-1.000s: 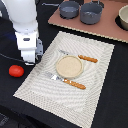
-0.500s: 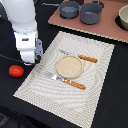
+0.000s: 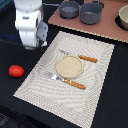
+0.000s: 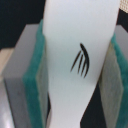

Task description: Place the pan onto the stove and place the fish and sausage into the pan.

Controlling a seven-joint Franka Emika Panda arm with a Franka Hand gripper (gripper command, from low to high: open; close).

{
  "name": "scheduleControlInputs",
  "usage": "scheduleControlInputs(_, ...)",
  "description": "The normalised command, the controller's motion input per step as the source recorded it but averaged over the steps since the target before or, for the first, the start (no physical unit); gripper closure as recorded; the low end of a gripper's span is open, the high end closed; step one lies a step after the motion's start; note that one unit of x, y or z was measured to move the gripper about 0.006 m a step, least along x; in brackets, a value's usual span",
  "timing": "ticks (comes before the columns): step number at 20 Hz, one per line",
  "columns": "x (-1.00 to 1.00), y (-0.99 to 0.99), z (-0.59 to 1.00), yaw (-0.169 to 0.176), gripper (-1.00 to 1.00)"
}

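A: Fish [image 4: 80,60] first. Where is it?

B: Clamped in the gripper [image 4: 75,70]. In the wrist view the white piece with dark marks fills the gap between the two teal pads [image 4: 39,80], and both pads press on its sides. So the jaws are closed on the fish, set to its width.

A: And the arm itself?

B: In the exterior view the white arm [image 3: 31,22] hangs over the dark table [image 3: 100,100], just off the far corner of the striped mat [image 3: 95,75] on that view's left. The fish cannot be made out in that view.

A: Sausage?

B: The red lump [image 3: 16,70] lies on the table below the arm in the exterior view, apart from it, beside the mat's left edge.

A: Stove and pan?

B: The pinkish stove [image 3: 107,22] lies beyond the mat, well off to the exterior view's right of the arm. Two grey vessels stand on it: the pan [image 3: 69,8] nearer the arm, and a pot [image 3: 91,13] just beside it, farther off. A dark burner [image 3: 123,17] shows at the far edge.

A: Anything on the mat?

B: A round tan plate [image 3: 68,66] in the middle, with orange-handled cutlery on either side, a knife [image 3: 80,57] and a fork [image 3: 65,80].
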Motion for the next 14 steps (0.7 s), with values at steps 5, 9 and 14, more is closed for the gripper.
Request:
scheduleControlInputs(5, 0.22, 1.0, 0.89, -0.012, 1.0)
scheduleControlInputs(9, 0.38, 0.95, 0.56, -0.012, 1.0)
scheduleControlInputs(14, 0.42, 0.93, 0.36, -0.003, 1.0)
